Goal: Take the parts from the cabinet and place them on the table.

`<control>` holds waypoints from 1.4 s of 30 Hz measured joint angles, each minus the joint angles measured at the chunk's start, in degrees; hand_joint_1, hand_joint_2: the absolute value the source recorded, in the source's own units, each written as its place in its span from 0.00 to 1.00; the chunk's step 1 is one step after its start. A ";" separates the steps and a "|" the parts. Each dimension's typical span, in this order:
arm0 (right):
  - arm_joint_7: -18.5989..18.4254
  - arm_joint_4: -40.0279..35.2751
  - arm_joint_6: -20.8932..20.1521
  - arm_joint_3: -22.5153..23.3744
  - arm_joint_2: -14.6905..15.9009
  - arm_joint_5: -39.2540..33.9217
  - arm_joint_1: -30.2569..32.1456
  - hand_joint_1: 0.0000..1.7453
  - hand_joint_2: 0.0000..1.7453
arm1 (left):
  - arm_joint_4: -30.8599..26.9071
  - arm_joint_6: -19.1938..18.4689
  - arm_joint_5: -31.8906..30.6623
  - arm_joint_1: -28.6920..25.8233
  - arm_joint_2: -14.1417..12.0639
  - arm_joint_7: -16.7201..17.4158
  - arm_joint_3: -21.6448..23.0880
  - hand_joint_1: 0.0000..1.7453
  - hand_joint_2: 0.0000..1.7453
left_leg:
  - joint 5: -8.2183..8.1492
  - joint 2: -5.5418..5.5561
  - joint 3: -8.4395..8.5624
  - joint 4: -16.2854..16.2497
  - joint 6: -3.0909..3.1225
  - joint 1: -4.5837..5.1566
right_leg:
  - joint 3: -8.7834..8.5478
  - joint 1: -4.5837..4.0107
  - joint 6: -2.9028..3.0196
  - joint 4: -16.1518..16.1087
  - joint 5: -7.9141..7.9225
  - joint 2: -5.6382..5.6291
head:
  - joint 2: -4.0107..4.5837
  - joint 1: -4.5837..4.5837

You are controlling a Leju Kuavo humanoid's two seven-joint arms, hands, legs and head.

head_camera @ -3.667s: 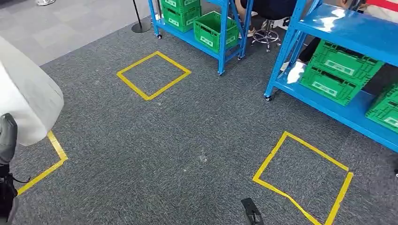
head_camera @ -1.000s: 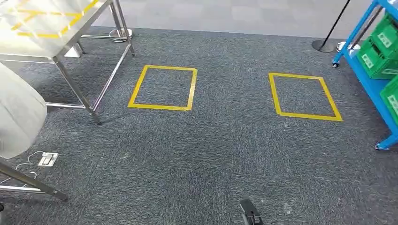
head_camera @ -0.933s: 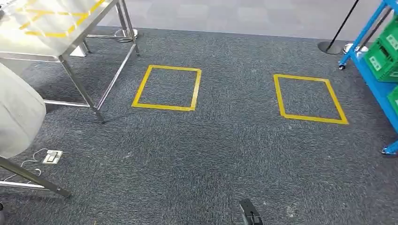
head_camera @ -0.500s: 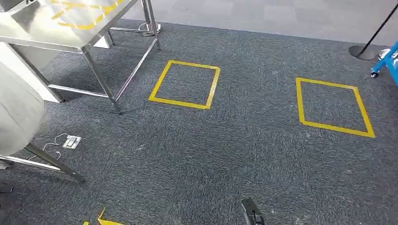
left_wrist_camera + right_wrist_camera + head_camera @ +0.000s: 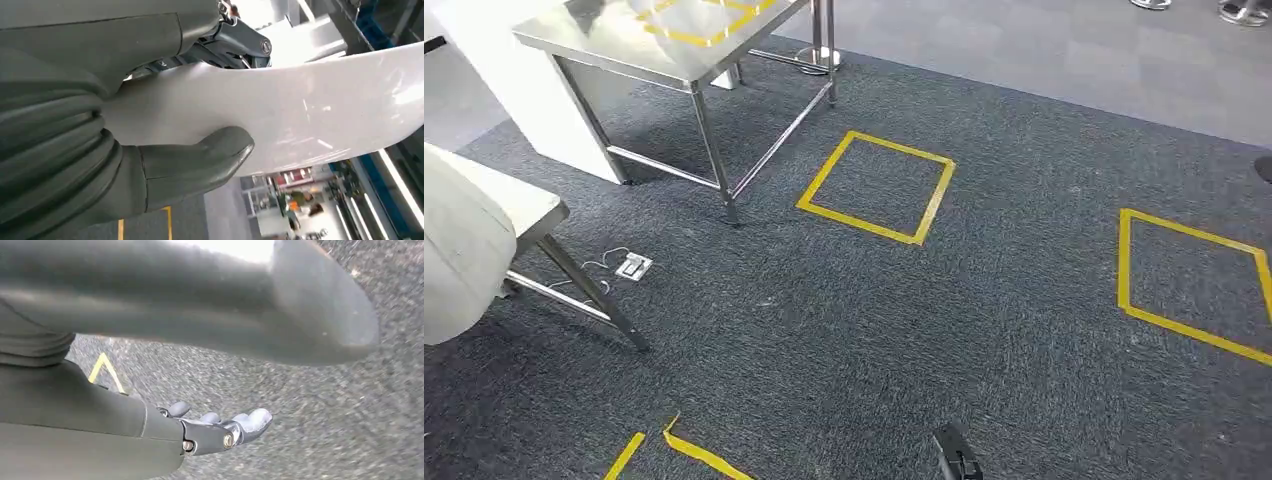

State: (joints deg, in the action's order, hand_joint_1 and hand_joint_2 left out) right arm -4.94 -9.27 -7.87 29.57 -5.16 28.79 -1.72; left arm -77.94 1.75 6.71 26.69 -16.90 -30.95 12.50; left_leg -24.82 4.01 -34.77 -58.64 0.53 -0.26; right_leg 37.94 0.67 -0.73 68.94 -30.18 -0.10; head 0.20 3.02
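Note:
My left hand (image 5: 100, 150) grips a large white curved part (image 5: 310, 110), its thumb pressing one face and its dark fingers on the other. In the head view the same white part (image 5: 464, 260) bulges in at the left edge. A steel table (image 5: 604, 40) with yellow tape on its top stands at the far left. My right hand (image 5: 200, 432) hangs over the grey carpet with its thumb well apart from its fingers and nothing in it.
Two yellow tape squares (image 5: 819, 185) (image 5: 1124, 270) mark the carpet ahead and to the right. A second table's leg (image 5: 584, 290) slants down at the left, with a floor socket and cable (image 5: 632, 266) beside it. A white block (image 5: 514, 100) stands behind the steel table.
The camera has turned left as I walk: the blue racks with green crates have left the picture and the steel table has come into it. The white part stays in my left hand.

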 joint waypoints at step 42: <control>-0.15 0.00 -0.87 1.11 -0.20 -1.01 0.42 0.00 0.00 | 0.81 0.07 1.09 4.98 -3.47 1.31 -1.88 1.00 1.00 | -6.99 -3.37 -7.90 -14.89 -3.66 -0.40 | -4.63 0.25 2.72 -9.78 2.91 1.48 | 0.00 -0.28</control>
State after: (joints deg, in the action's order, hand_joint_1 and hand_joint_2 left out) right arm -5.09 -9.27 -8.74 30.69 -5.35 27.78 -1.30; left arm -77.13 1.81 7.80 31.67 -20.37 -29.64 10.62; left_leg -31.81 0.64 -42.67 -73.53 -3.14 -0.66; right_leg 33.31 0.93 1.99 59.16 -27.27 1.38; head 0.20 2.73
